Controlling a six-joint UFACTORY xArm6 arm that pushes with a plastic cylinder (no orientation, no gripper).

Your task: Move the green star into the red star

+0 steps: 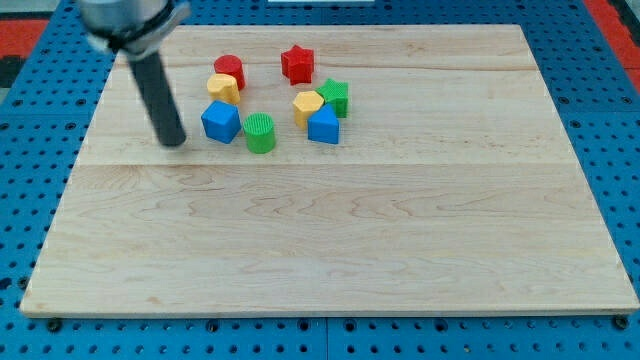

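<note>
The green star [336, 96] lies in the upper middle of the wooden board, touching a yellow block [308, 106] on its left and a blue block [324, 126] below it. The red star [297, 63] sits apart, up and to the left of the green star. My tip [173, 141] rests on the board at the view's left, just left of a blue cube [220, 121], far from both stars.
A red block [229, 70] and a yellow block [223, 88] stand above the blue cube. A green cylinder [260, 132] stands right of the cube. The board [330, 240] lies on a blue perforated table.
</note>
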